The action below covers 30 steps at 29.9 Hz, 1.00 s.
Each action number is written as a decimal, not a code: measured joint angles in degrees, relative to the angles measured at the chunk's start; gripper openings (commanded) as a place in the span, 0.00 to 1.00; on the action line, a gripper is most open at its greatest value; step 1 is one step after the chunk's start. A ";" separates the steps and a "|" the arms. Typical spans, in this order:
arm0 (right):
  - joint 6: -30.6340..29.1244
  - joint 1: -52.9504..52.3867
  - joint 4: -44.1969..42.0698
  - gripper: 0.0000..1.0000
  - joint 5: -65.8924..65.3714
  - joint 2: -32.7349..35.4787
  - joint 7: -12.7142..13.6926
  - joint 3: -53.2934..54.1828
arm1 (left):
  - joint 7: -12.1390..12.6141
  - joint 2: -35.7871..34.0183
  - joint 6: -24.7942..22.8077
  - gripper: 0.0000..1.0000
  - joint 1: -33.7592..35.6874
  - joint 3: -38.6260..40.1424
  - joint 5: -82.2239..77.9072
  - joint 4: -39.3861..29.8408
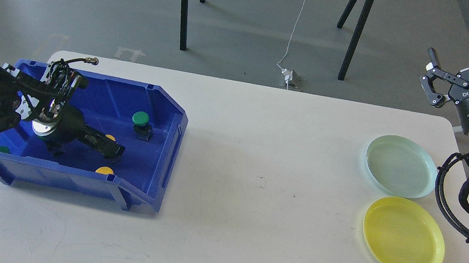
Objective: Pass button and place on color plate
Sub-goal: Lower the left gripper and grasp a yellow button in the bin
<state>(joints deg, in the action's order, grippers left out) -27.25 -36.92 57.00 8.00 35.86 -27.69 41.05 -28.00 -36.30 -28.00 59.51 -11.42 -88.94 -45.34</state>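
A green button [140, 118] stands on its black base inside the blue bin [167, 111] at the tabletop's [252, 200] left end, near the left hand [111, 149], which reaches low among the buttons, apparently to pick one; whether its fingers are apart cannot be told. Two yellow buttons [104, 170] and a second green one [2, 149] show partly. The right hand [467, 60] waits raised beyond the tabletop's right edge, fingers spread wide, likely ready to receive. Two plates, pale green [400, 166] and yellow [403, 237], lie bare below it.
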 measured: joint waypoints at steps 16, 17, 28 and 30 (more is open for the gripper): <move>0.00 0.50 -0.05 1.00 0.00 0.00 0.00 0.00 | 0.00 0.00 0.73 0.34 -0.20 -0.01 -0.02 -0.17; 0.00 0.51 -0.05 1.00 0.00 0.00 0.00 0.00 | 0.00 0.02 0.74 0.33 -0.19 -0.01 -0.03 -0.19; 0.00 1.01 -0.05 1.00 0.00 0.06 -0.08 0.09 | 0.00 -0.16 0.76 0.11 0.27 0.28 0.07 -0.77; 0.00 1.04 -0.05 1.00 0.00 0.04 -0.08 0.09 | 0.00 -0.32 0.75 0.11 0.33 0.34 0.08 -0.87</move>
<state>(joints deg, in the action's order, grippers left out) -27.25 -35.87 56.95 8.00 35.90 -27.77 41.14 -28.00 -36.62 -27.24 59.85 -11.08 -88.86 -46.21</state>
